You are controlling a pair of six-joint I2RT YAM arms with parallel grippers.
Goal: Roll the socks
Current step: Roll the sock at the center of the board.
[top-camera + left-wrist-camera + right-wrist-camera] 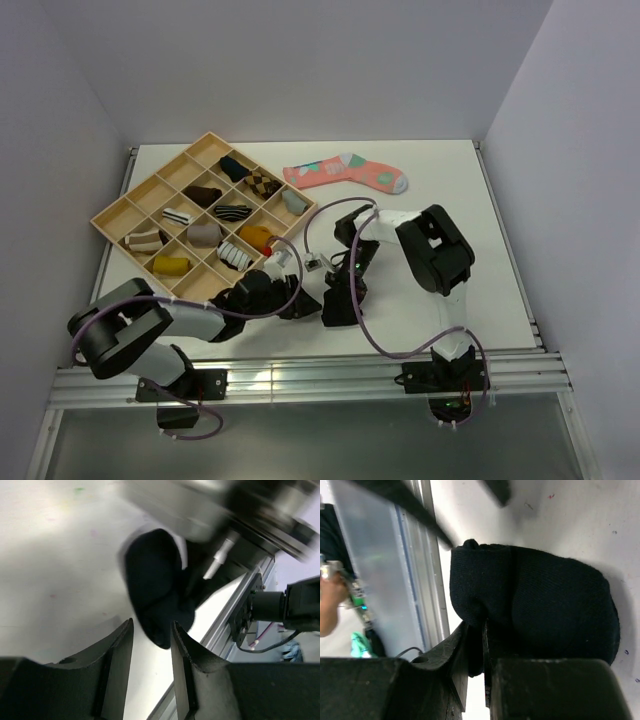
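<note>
A plain black sock lies rolled into a thick bundle on the white table near its front edge. My right gripper is shut on a fold at the bundle's edge. In the left wrist view the same black sock sits just beyond my left gripper, which stands open. The sock's end reaches the fingertips without being pinched. From above, the left gripper and the right gripper meet nose to nose, and the sock between them is mostly in view.
A wooden compartment tray at the back left holds several small sock bundles, among them a yellow-orange bundle and a mustard bundle. A coral patterned sock lies flat at the back. The metal table rail runs just in front of the grippers.
</note>
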